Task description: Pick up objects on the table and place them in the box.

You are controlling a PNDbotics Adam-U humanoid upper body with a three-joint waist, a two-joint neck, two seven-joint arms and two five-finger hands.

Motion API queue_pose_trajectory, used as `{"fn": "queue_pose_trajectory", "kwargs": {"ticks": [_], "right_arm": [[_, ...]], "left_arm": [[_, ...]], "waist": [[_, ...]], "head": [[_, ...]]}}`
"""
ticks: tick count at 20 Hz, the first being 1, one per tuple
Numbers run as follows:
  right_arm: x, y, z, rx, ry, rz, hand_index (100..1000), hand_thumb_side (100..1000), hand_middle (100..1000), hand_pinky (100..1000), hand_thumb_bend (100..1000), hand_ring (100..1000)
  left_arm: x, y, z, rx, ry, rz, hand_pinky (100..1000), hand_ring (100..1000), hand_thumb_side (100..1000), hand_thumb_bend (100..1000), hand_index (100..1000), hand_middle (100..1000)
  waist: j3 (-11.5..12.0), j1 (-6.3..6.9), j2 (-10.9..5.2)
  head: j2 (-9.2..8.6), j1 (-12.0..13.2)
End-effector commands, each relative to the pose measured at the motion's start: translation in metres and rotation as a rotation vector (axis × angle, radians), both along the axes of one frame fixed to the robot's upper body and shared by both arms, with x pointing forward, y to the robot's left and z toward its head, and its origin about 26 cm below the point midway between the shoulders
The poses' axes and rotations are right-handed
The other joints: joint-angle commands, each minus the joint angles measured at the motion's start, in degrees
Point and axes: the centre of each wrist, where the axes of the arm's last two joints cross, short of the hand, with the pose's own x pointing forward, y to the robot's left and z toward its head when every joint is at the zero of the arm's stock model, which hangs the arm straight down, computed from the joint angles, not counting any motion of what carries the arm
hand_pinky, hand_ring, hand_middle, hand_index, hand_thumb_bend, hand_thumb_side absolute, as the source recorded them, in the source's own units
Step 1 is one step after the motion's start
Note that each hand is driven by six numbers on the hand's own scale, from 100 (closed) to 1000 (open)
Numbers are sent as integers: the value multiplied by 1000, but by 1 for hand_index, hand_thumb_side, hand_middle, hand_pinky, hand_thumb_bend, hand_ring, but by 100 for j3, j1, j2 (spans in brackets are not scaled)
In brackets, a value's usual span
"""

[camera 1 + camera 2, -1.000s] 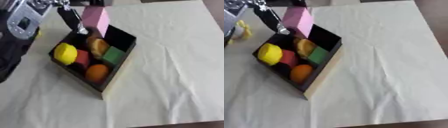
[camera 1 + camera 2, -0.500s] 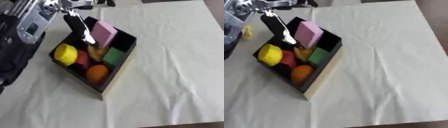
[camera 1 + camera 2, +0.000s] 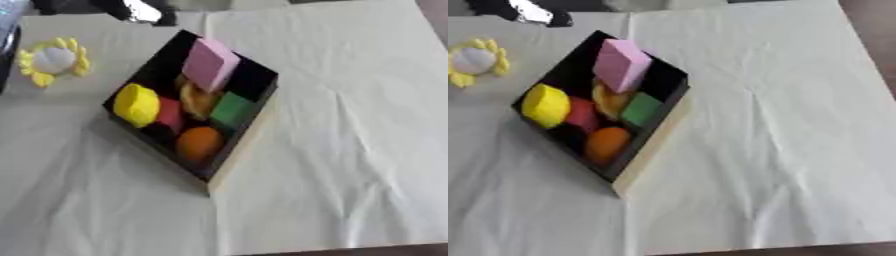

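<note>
1. Black box [image 3: 259,102] sits askew on the cloth-covered desk [image 3: 350,150], its pale outer wall facing the lower right.
2. Contents: pink block [image 3: 210,64] leaning tilted in the far part; green block [image 3: 233,109] just below it; yellow piece [image 3: 137,104] at the left wall; red piece [image 3: 170,113] beside it; orange ball [image 3: 199,143] at the near end; a yellow-orange item [image 3: 198,97] in the middle, identity unclear.
3. Yellow flower-shaped object with a white centre [image 3: 51,61] lies on the desk left of the box, apart from it.
4. Left hand [image 3: 528,11] shows only as a dark and white blur at the top left edge; cannot tell the state of its fingers.
5. No readable writing or labels.
</note>
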Motion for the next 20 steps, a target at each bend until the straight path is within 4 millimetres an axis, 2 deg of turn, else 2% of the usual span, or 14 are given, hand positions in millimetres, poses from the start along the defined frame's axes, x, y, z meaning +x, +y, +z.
{"fn": "queue_pose_trajectory", "kwargs": {"ticks": [1, 7, 11, 16, 20], "right_arm": [[-8, -4, 10, -17, -36, -20, 714, 281, 691, 815, 100, 740], [-7, -4, 9, -17, -28, -22, 714, 289, 690, 815, 100, 739], [-7, -5, 9, -12, -30, -24, 713, 283, 690, 815, 100, 739], [-8, -5, 10, -6, -42, -22, 711, 308, 689, 815, 100, 737], [-9, -5, 13, -1, -58, -24, 709, 316, 687, 814, 100, 736]], "left_arm": [[2, 44, 9, -32, -9, 202, 923, 886, 331, 621, 911, 830], [40, 114, -31, -21, 166, 552, 937, 912, 288, 711, 922, 859], [55, 145, -49, -44, 247, 666, 943, 917, 279, 711, 931, 870], [65, 167, -61, -94, 301, 712, 948, 923, 259, 711, 934, 878], [69, 178, -67, -135, 308, 752, 940, 916, 228, 668, 930, 867]], "waist": [[24, 11, -234], [19, -23, -209], [-23, -37, -153], [-151, -24, -5], [-241, -9, 162]], "head": [[8, -14], [15, 72], [-6, 152], [-137, 272], [-279, 392]]}}
